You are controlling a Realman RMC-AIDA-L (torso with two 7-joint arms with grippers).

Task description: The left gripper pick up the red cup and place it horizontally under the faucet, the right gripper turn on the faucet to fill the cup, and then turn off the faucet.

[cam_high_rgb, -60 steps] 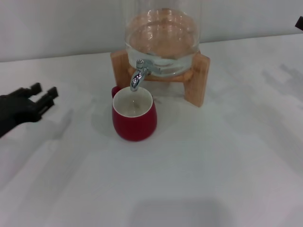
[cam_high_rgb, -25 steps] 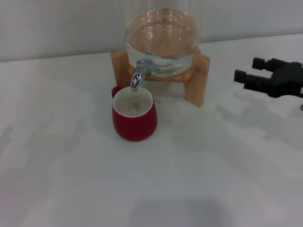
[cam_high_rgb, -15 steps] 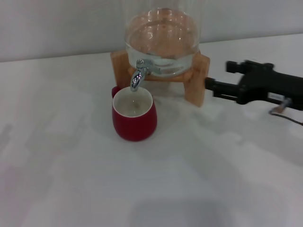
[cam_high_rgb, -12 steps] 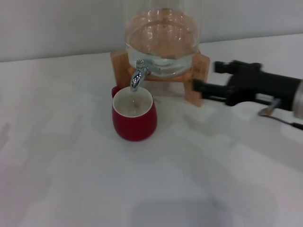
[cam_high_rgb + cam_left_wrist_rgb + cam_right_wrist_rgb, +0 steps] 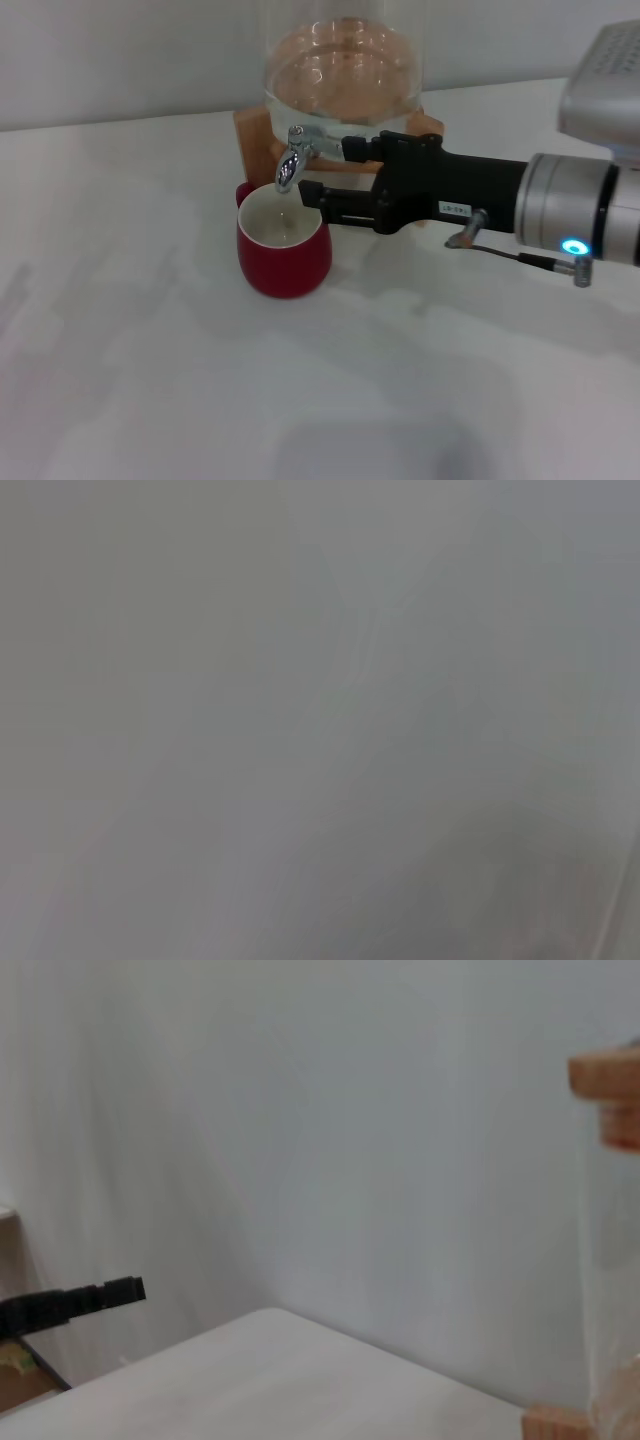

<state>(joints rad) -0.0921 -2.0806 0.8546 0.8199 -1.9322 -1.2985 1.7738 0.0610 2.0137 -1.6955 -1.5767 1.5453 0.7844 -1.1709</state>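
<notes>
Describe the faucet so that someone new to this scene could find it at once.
Find the glass jar on its wooden stand at the back of the white table. The faucet sticks out of the jar's lower front, right above the red cup. It is the only shiny chrome part, far smaller than the cup, with the right gripper beside it.

The right gripper (image 5: 322,170) is reaching in from the right edge of the head view toward the centre, forearm level, silver wrist glowing blue at the right. Its two black fingers (image 5: 345,207) are standing apart, one above the other, pointing left.
</notes>
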